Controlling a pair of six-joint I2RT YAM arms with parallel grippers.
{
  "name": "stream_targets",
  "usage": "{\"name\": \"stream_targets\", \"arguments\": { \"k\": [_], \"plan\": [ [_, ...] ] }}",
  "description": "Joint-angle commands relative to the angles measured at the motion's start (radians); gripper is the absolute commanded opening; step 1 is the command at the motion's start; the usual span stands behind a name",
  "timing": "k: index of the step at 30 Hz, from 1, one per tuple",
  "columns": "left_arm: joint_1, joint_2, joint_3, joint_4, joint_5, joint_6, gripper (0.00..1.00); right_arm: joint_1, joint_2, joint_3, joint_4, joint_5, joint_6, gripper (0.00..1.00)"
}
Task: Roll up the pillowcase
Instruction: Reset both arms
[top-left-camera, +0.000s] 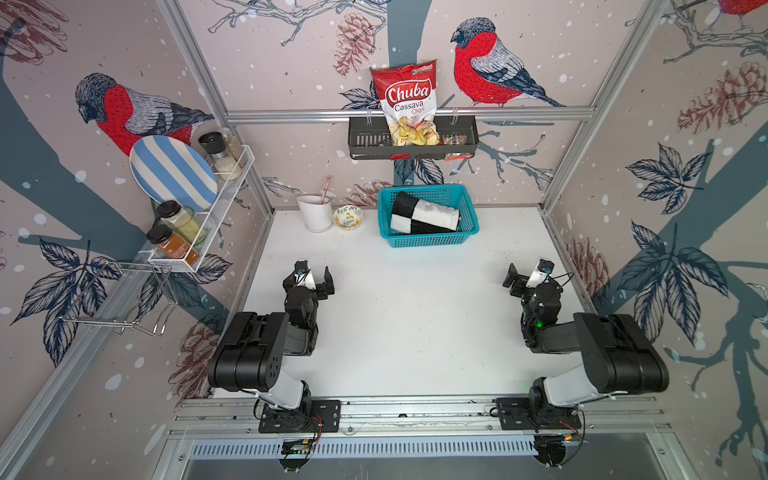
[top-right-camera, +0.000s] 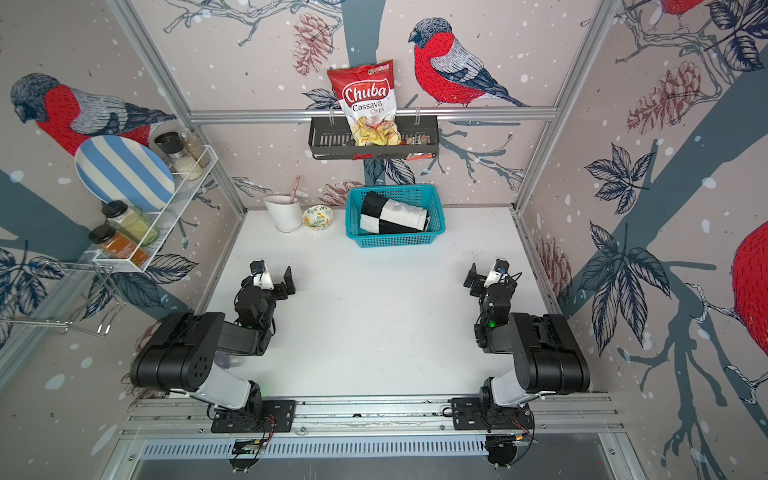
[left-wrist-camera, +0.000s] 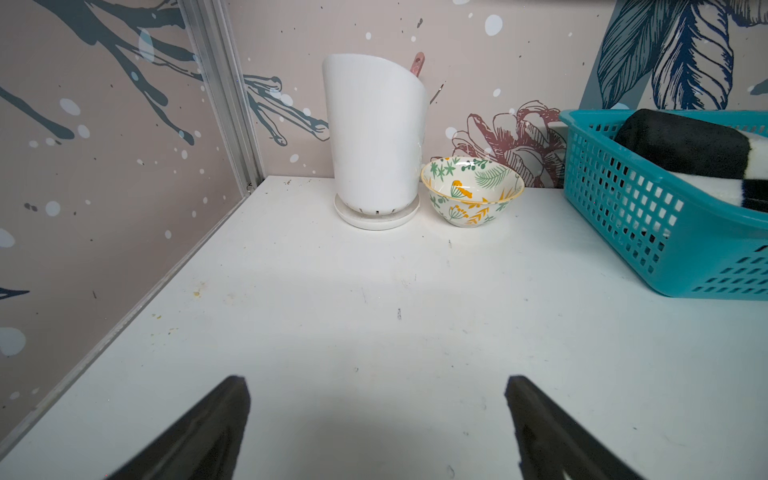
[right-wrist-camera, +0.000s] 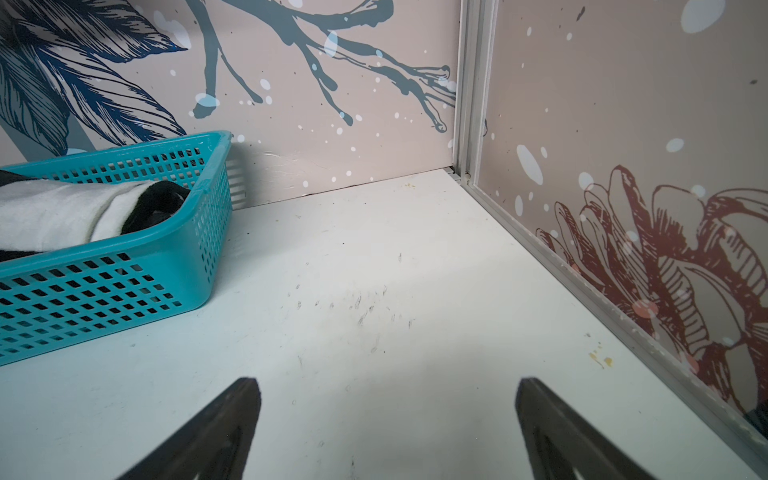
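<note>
Loads of open white table (top-left-camera: 415, 316) between the arms, with walls close on both sides. The pillowcase (top-left-camera: 424, 218) sits bundled up in the teal basket (top-left-camera: 430, 242) by the back wall, near a floral bowl (top-left-camera: 348, 217). The left gripper (left-wrist-camera: 376, 386) and right gripper (right-wrist-camera: 386, 388) are both spread wide over bare table, holding nothing.

White counter (top-left-camera: 407, 316), scuffed w/ faint dark marks + a few yellowish specks, white slant-top cup (top-left-camera: 315, 214) on its saucer at back left, floral bowl (top-left-camera: 348, 217) just beside it, teal mesh basket (top-left-camera: 432, 242) to the right along back wall, apart from bowl
</note>
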Motion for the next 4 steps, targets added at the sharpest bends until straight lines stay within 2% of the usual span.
{"name": "stream_targets", "arguments": {
  "k": [1, 4],
  "plan": [
    [0.003, 0.0, 0.004, 0.048, 0.008, 0.014, 0.98, 0.001, 0.0, 0.008, 0.022, -0.012, -0.003, 1.0],
    [0.003, 0.0, 0.003, 0.048, 0.009, 0.014, 0.98, 0.001, -0.004, 0.005, 0.023, -0.012, -0.003, 1.0]
  ]
}}
